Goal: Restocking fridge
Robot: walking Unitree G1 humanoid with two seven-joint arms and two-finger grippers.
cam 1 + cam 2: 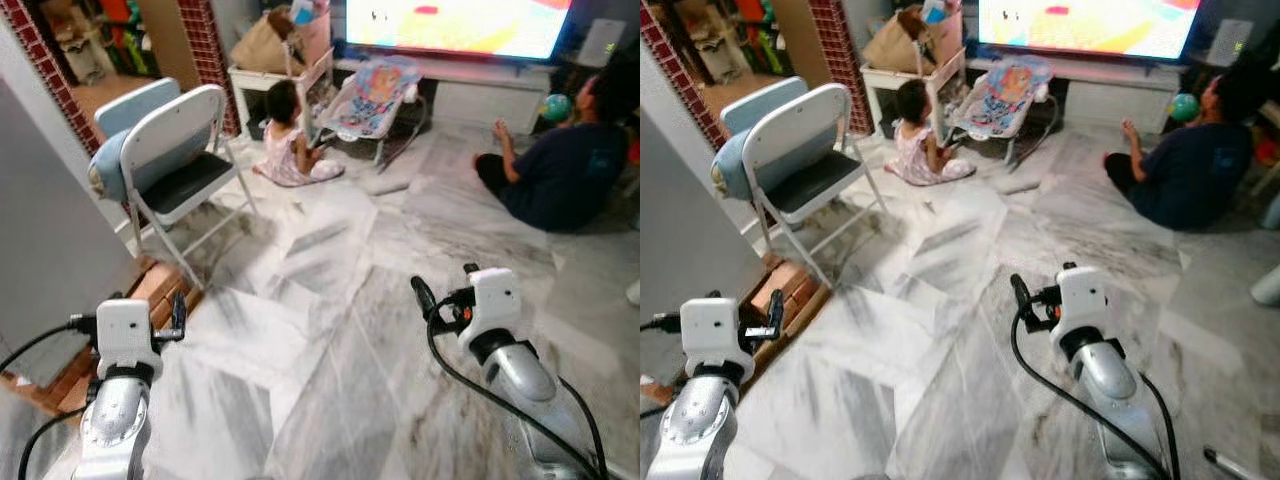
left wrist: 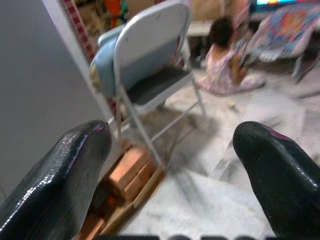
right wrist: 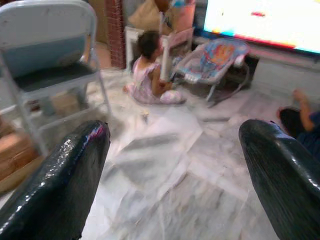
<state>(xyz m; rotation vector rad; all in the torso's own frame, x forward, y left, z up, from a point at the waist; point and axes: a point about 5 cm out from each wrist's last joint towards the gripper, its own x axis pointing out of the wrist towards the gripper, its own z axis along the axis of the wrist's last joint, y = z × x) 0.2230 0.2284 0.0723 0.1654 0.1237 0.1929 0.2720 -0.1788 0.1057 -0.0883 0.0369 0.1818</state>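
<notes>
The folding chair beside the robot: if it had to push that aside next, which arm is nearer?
Probably the left. The folding chair stands on the robot's left, ahead of the left gripper, whose fingers are open. The right gripper, also open, hangs over bare marble floor farther away.

A wide stretch of marble floor (image 1: 330, 330) lay open ahead, between the left tool (image 2: 170, 175) and the right tool (image 3: 175, 175), both with fingers spread and holding nothing. On the left, a grey wall (image 1: 45, 240) stood close, with a wooden crate of bricks (image 1: 150, 295) at its foot and a folding chair (image 1: 175, 160) just beyond. Far ahead, a seated child (image 1: 287, 135), a baby bouncer (image 1: 375, 95) and, far right, a seated person (image 1: 560, 165) blocked the way.
</notes>
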